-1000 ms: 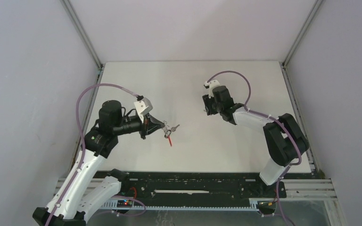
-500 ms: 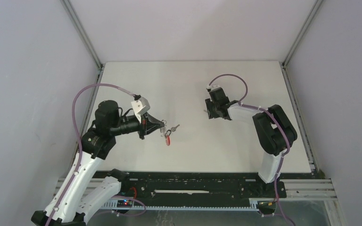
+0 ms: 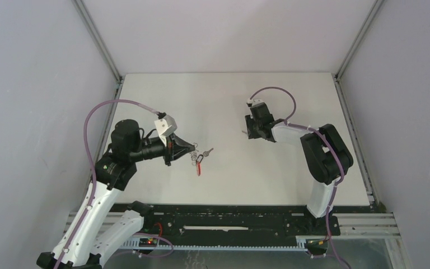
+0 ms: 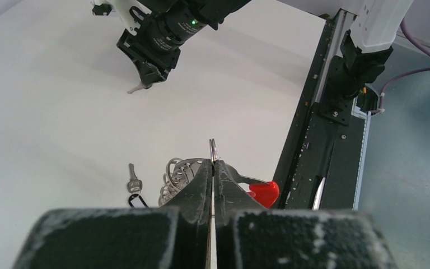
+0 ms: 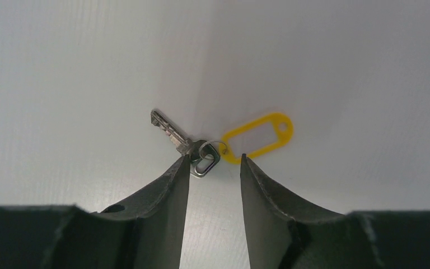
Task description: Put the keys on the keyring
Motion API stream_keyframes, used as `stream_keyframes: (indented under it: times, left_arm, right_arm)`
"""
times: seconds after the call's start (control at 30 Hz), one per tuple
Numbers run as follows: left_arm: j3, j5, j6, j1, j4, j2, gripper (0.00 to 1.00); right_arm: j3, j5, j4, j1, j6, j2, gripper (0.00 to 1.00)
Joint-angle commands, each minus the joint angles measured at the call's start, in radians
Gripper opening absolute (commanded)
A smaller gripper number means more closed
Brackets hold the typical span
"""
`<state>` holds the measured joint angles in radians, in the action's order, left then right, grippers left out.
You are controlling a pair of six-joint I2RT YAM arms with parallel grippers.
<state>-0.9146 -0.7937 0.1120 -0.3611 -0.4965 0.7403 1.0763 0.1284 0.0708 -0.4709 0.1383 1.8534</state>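
Gripping one thin wire ring of the keyring (image 4: 179,171), the left end effector (image 4: 213,163) is fully closed; the red band (image 4: 264,192) shows just beside its tips, and the black-tagged key (image 4: 132,178) lies on the worktop (image 4: 45,112) well below them. The right end effector (image 5: 215,158) stands open astride the head of the yellow-tagged key (image 5: 173,134), which lies flat, not yet pinched. This key is judged light, stiff, thin and slippery; take hold across the metal head, not the tag (image 5: 257,136)
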Motion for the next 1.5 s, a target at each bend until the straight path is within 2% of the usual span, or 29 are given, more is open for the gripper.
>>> stream_keyframes:
  times: [0.0,0.3,0.67,0.8,1.0,1.3,1.47]
  left_arm:
    - [-0.044,-0.029,-0.017,0.005,0.024,-0.01,0.0]
    - [-0.048,-0.027,-0.03,0.006,0.024,-0.007,0.0]
    - [-0.054,-0.017,-0.044,0.007,0.022,-0.003,0.0]
    - [-0.056,-0.001,-0.046,0.006,0.022,-0.002,0.0]
    - [-0.062,0.024,-0.045,0.006,0.004,-0.005,0.0]
    - [-0.046,0.007,-0.049,0.006,-0.021,-0.021,0.0]
    - [-0.048,-0.002,-0.039,0.006,-0.036,-0.027,0.0]
  right_arm:
    - [0.028,-0.015,-0.048,0.01,-0.006,-0.002,0.46]
    - [0.028,-0.022,-0.058,0.02,-0.009,0.01,0.41]
    - [0.028,-0.039,-0.062,0.025,-0.024,0.015,0.31]
    - [0.028,-0.047,-0.06,0.025,-0.02,0.021,0.22]
    - [0.028,-0.057,-0.06,0.025,-0.018,0.015,0.01]
    - [-0.026,-0.168,-0.101,0.01,-0.028,-0.075,0.0]
    - [-0.107,-0.193,-0.121,-0.047,0.023,-0.133,0.0]
